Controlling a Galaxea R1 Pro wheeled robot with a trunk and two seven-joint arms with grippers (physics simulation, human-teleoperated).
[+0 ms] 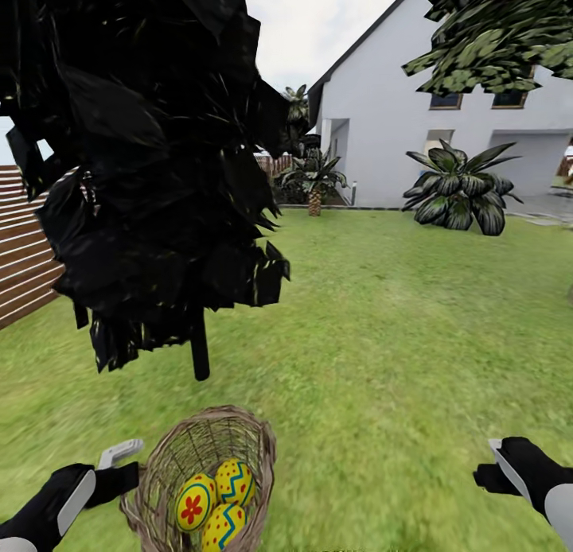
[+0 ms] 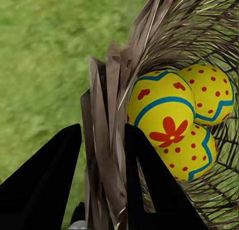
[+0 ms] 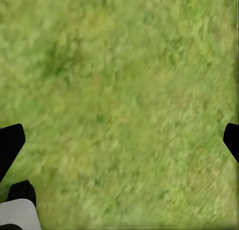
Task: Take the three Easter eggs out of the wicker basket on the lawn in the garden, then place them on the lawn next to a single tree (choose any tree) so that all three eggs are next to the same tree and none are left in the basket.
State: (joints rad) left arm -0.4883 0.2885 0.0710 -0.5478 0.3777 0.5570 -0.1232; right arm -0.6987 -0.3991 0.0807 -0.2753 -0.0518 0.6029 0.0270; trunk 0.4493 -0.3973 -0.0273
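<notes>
Gripping wicker basket rim, left claw holds it tilted; three Easter eggs inside, long axes roughly upright. Right claw open over lawn.

We see both arms clad in matte black casing with pale grey panels. Each pincer, left and right, ends in black fingers, inner faces included.

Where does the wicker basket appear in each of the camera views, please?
Head view: wicker basket at the bottom, left of centre, beside the left gripper.
Left wrist view: its wall stands between the gripper's fingers.
Right wrist view: not in it, just lawn.
Shared landmark: the three Easter eggs inside.
</notes>
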